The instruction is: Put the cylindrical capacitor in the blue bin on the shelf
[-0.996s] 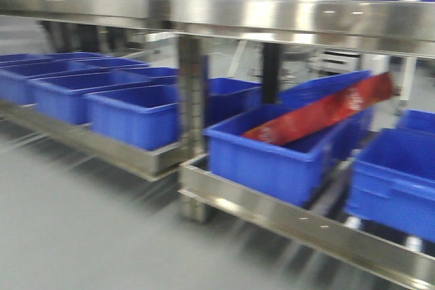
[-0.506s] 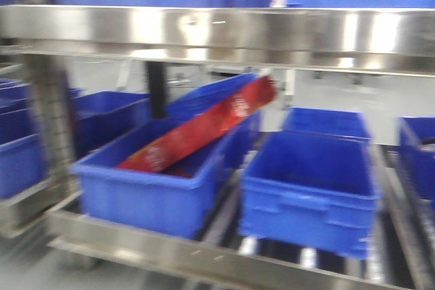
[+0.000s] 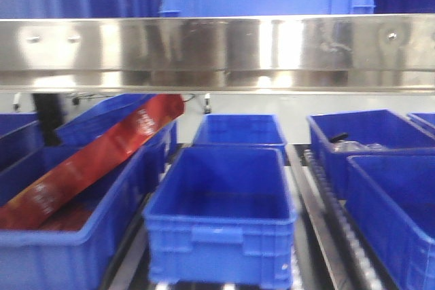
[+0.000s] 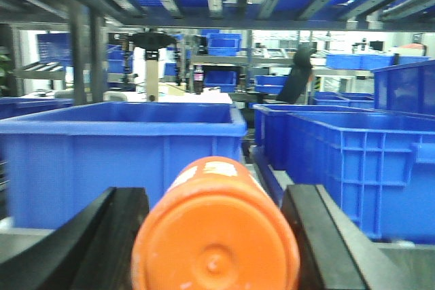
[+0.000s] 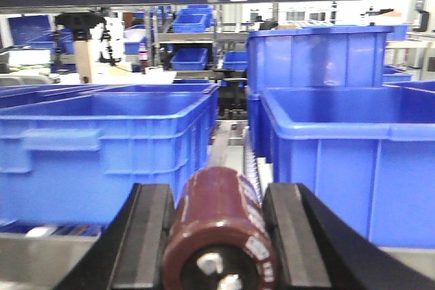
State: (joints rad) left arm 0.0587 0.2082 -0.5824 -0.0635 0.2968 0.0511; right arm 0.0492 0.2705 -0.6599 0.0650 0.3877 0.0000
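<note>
On left gripper [image 4: 214, 232]: jaws closed on orange cylinder [image 4: 216, 236], seen end-on. On right gripper [image 5: 217, 232]: jaws clamped on maroon cylindrical capacitor [image 5: 219, 229], terminals toward the wrist, long axis running forward along the fingers toward the gap between bins. Nearest blue bin [image 5: 353, 147] on shelf [image 3: 217, 52]: ahead-right, rim seemingly above the capacitor; lift likely needed.
</note>
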